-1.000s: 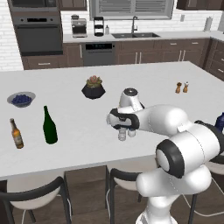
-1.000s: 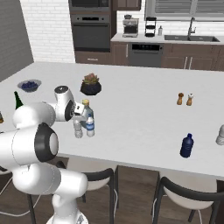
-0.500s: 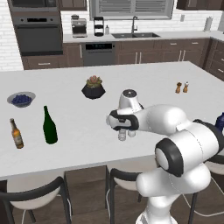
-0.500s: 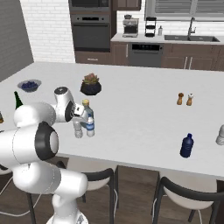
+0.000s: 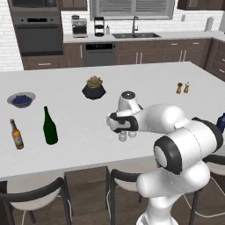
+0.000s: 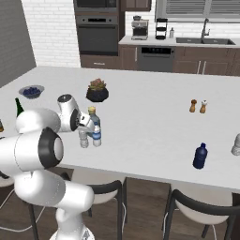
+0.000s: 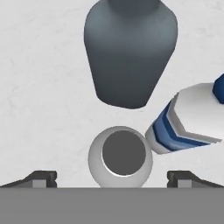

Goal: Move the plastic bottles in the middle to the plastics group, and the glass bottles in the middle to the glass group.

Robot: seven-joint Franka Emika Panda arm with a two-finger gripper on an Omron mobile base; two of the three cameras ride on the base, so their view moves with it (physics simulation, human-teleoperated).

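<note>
My gripper (image 7: 113,178) hangs open right over the plain greyish plastic bottle (image 7: 120,156), whose top sits between the two fingertips (image 7: 41,177) without touching them. The blue-labelled plastic bottle (image 7: 188,120) stands just to its right in the hand view. Beyond them is the squat grey-blue glass bottle (image 7: 130,52) with a tan stopper (image 6: 92,110). From the base, the gripper (image 5: 121,130) (image 6: 85,131) hovers over this cluster mid-counter. The green wine bottle (image 5: 49,127) and brown beer bottle (image 5: 16,135) stand far left. The dark blue bottle (image 6: 200,156) stands far right.
A potted plant (image 5: 93,88) and a bowl of blueberries (image 5: 20,99) sit toward the back left of the white counter (image 5: 88,145). Salt and pepper shakers (image 6: 198,106) stand at the back right. A pale object (image 6: 236,145) is at the right edge. Stools line the near edge.
</note>
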